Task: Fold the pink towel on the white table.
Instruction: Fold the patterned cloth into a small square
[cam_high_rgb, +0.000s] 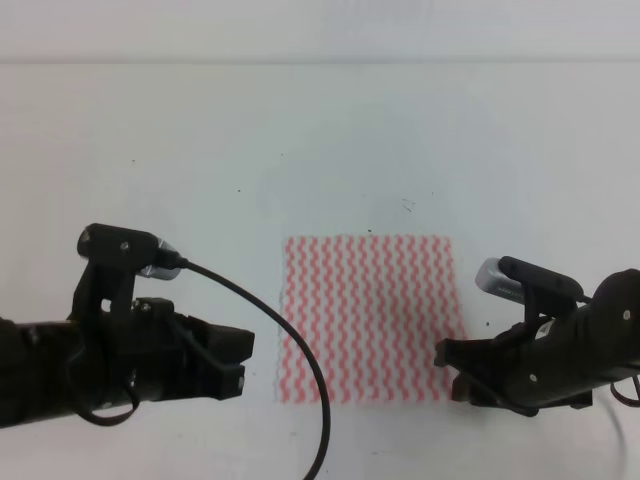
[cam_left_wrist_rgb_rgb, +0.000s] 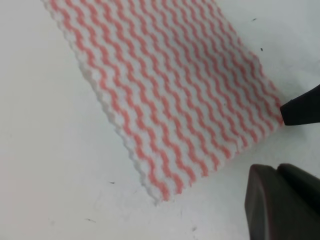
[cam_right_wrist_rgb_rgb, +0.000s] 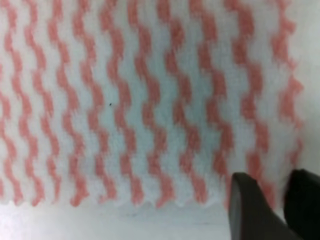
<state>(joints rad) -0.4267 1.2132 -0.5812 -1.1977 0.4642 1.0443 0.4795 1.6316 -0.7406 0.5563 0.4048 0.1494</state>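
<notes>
Lying flat at lower centre of the surface (cam_high_rgb: 200, 130): pink towel (cam_high_rgb: 370, 318) | left pincer (cam_high_rgb: 243, 363) released, beside its left edge | right pincer (cam_high_rgb: 447, 366) at its lower-right corner, grip unclear.

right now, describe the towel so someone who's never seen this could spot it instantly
Start with the wide white table that fills the view. Near its front edge, between the two black arms, a thin rectangular cloth lies flat: the pink towel. Its pink-red and white wavy stripes make it the only coloured thing there.
</notes>
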